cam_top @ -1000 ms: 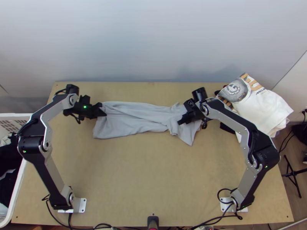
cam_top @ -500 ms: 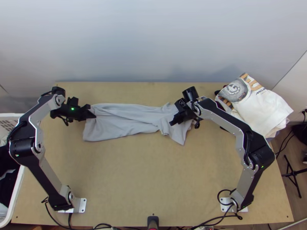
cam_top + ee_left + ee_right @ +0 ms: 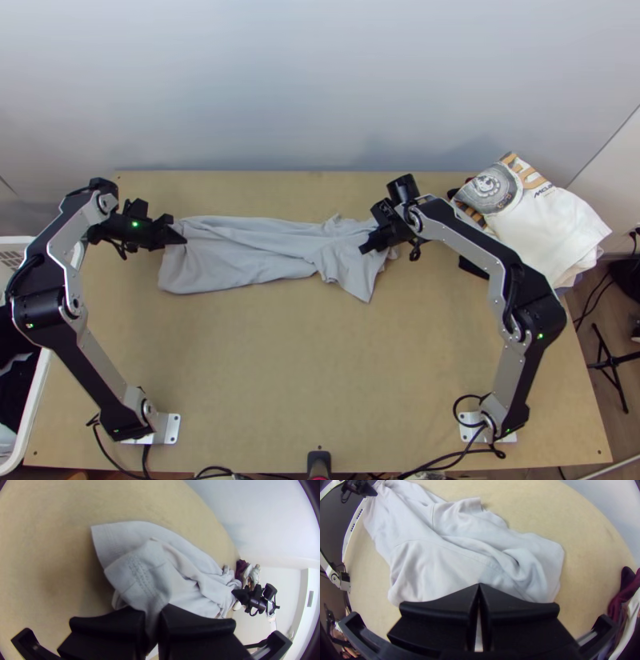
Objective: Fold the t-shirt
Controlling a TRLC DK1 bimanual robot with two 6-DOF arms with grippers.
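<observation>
A light grey t-shirt [image 3: 256,254] lies stretched lengthwise across the back of the table, gathered into lengthwise folds. At its left end is my left gripper [image 3: 178,235]; in the left wrist view, my left gripper [image 3: 152,613] is shut on a bunched hem portion of the shirt [image 3: 143,570]. My right gripper [image 3: 370,245] is over the shirt's right end. The right wrist view has my right gripper [image 3: 479,588] with its fingertips together above the shirt [image 3: 430,560], and no cloth can be made out between them.
A pile of folded garments, a white one [image 3: 552,228] on top, sits at the table's back right corner. A white basket [image 3: 40,392] with dark clothes stands left of the table. Bare tabletop [image 3: 320,368] lies between the arms' bases.
My left gripper has moved left, and the shirt has slid left with it. The right gripper first shifted left, then slightly back right, while the cloth under it continued left.
</observation>
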